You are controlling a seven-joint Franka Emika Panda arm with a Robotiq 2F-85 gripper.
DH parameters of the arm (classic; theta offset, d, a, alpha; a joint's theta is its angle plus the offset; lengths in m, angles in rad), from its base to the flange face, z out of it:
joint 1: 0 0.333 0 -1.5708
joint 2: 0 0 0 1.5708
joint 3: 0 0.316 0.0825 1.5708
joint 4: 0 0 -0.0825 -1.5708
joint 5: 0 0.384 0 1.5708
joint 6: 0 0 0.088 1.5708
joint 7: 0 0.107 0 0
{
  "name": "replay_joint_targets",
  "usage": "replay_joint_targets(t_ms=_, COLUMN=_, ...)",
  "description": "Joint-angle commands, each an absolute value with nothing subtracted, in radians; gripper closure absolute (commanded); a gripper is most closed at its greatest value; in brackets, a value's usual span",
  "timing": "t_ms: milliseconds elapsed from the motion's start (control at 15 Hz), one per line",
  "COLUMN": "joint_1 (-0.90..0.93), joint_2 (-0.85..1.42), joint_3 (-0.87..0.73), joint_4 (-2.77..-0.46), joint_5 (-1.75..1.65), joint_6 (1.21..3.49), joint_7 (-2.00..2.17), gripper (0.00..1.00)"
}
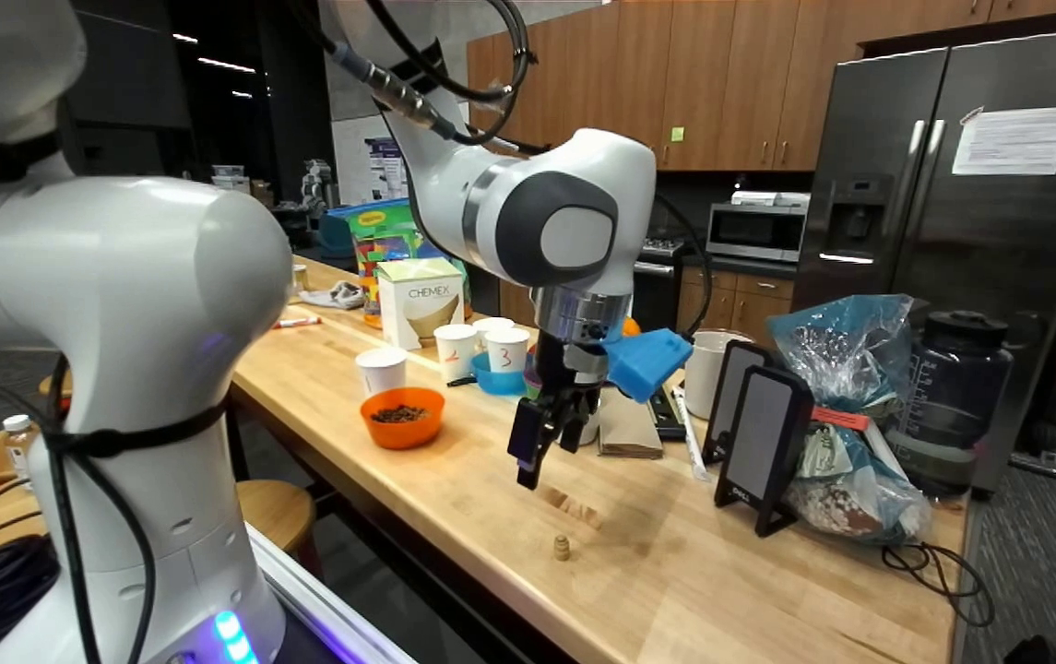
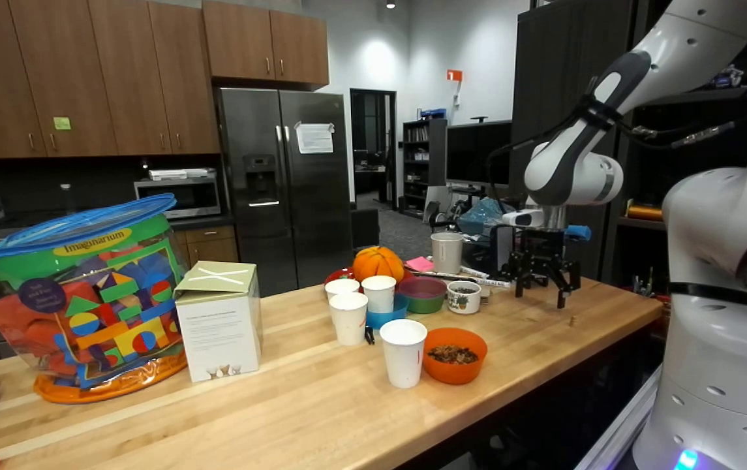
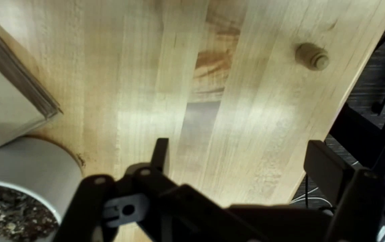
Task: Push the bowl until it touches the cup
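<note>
The bright orange bowl point(image 1: 403, 437) holds dark brown bits and stands near the table's front edge. It also shows in an exterior view point(image 2: 455, 373). The plain white cup point(image 1: 382, 373), also in an exterior view point(image 2: 403, 358), stands right beside it. Their outlines overlap in both exterior views, and I cannot tell whether they touch. My gripper point(image 1: 550, 458) is open and empty above the table, apart from the bowl, on the side away from the cup. It also shows in an exterior view point(image 2: 541, 297) and the wrist view point(image 3: 237, 151). Bowl and cup are outside the wrist view.
A white pot with dark contents point(image 3: 27, 159) and a brown pad point(image 3: 4, 97) lie left of my fingers. A small wooden peg point(image 3: 313, 57) stands near the table edge. Several cups stand around a blue bowl point(image 2: 386, 318). Black speakers point(image 1: 763, 443) stand behind my gripper.
</note>
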State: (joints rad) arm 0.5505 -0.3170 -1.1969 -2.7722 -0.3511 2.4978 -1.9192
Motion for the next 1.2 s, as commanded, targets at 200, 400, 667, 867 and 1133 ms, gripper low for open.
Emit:
replay_joint_targets(t_ms=200, joint_1=0.410, joint_2=-0.413, joint_3=-1.193, joint_4=-2.779, joint_5=-0.485, joint_6=2.502, joint_7=-1.941, gripper=0.00)
replay_joint_targets(t_ms=400, joint_1=0.386, joint_2=-0.453, joint_3=-1.221, joint_4=-2.772, joint_5=-0.507, joint_6=2.481, joint_7=-1.993, gripper=0.00)
replay_joint_targets(t_ms=667, joint_1=0.336, joint_2=-0.496, joint_3=-1.257, joint_4=-2.772, joint_5=-0.546, joint_6=2.475, joint_7=-2.055, gripper=0.00)
replay_joint_targets(t_ms=867, joint_1=0.288, joint_2=-0.528, joint_3=-1.274, joint_4=-2.774, joint_5=-0.566, joint_6=2.445, joint_7=-2.122, gripper=0.00)
replay_joint_targets(t_ms=1133, joint_1=0.234, joint_2=-0.566, joint_3=-1.280, joint_4=-2.773, joint_5=-0.565, joint_6=2.377, joint_7=-2.236, gripper=0.00)
